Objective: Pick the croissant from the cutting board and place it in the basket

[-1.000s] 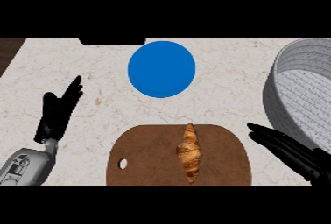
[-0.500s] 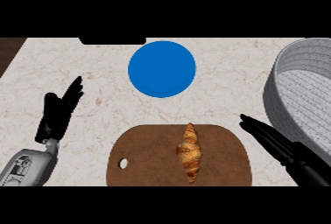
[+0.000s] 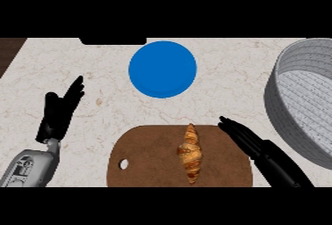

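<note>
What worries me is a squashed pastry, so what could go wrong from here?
1. The right robot hand is open at the right edge of the cutting board, apart from the croissant. If it comes in sideways, its straight fingers might push the croissant along instead of closing round it.
2. The basket stands close beside that hand and has a tall wall. A low carry could knock the croissant or the hand against its rim.

counter (image 3: 97,88) marble | on it: cutting board (image 3: 149,162); blue plate (image 3: 162,69); basket (image 3: 304,101)
</note>
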You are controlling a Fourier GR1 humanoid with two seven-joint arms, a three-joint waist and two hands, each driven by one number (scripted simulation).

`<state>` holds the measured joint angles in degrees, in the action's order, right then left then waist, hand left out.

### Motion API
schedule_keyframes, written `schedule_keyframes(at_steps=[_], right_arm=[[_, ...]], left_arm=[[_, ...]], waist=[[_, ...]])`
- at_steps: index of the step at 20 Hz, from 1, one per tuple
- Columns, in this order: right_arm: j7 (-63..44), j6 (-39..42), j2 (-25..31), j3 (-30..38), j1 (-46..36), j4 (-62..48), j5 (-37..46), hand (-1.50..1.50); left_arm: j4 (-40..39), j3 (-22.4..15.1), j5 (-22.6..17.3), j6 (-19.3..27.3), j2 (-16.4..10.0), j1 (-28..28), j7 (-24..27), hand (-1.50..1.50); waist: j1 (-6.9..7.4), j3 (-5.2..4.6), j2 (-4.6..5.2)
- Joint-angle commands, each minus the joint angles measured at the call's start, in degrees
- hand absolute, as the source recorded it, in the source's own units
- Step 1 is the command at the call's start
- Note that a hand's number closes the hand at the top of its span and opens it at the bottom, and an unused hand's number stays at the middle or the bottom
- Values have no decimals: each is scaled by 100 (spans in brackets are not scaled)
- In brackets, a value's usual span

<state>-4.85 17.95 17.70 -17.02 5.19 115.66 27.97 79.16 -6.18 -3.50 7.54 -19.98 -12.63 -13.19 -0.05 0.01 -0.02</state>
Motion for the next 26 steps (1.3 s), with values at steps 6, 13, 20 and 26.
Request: schedule_keyframes(at_steps=[6, 13, 20, 26], right_arm=[[-201, -117, -806, -318, -539, -560, 633, -150], [492, -366, -877, -436, -217, -989, 972, -150], [396, -145, -1053, -210, -714, -1441, 1006, -150], [-8, -418, -1629, -808, -619, -1743, 1517, -150]], left_arm=[[185, 260, 430, -162, 238, -90, -255, 0], [-29, 529, 526, -385, 487, -55, -43, 0], [-420, 583, 901, -315, 752, -50, 376, 0], [-63, 697, 926, -475, 763, -69, -142, 0]], waist=[[4, -1, -2], [-11, -1, 0], [-11, -1, 3], [-5, -1, 0]])
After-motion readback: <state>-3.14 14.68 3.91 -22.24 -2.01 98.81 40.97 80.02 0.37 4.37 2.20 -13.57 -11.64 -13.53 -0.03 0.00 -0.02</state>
